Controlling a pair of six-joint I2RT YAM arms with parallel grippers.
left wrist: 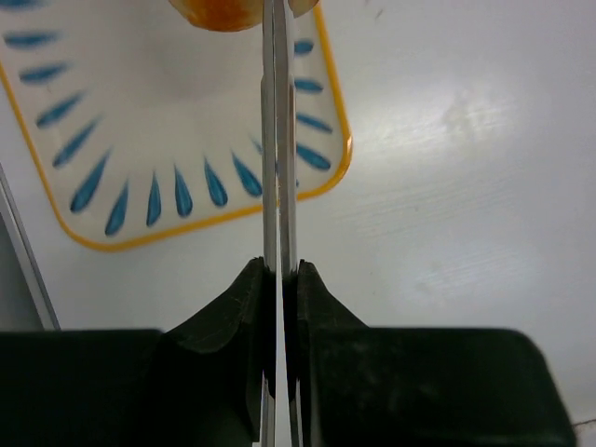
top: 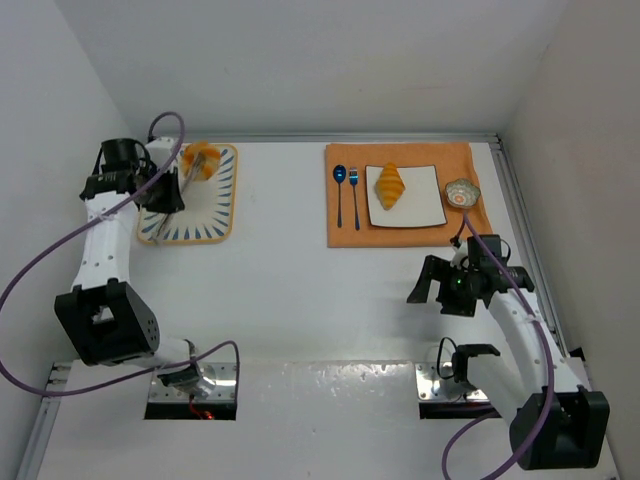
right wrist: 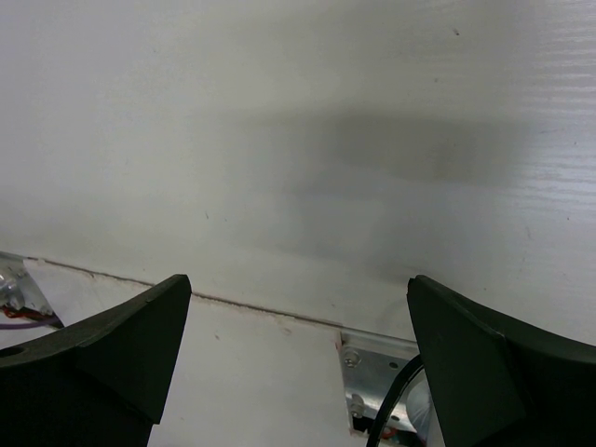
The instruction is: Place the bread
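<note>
A round orange bun [top: 203, 160] is at the far end of a blue-patterned, yellow-rimmed plate [top: 205, 215]. My left gripper [top: 165, 192] is shut on metal tongs [left wrist: 277, 140], whose blades reach the bun [left wrist: 223, 11] at the top of the left wrist view, over the plate [left wrist: 140, 112]. I cannot tell whether the bun rests on the plate or is lifted. A ridged croissant [top: 389, 185] lies on a white square plate [top: 425, 205]. My right gripper [top: 432, 290] is open and empty over bare table, in front of that plate, and also shows in the right wrist view [right wrist: 298, 307].
An orange mat [top: 345, 235] carries the white plate, a blue spoon [top: 340, 180] and a blue fork [top: 354, 182]. A small patterned bowl [top: 462, 193] sits at the mat's right edge. White walls close in on three sides. A metal base plate [right wrist: 372, 382] is near the right arm.
</note>
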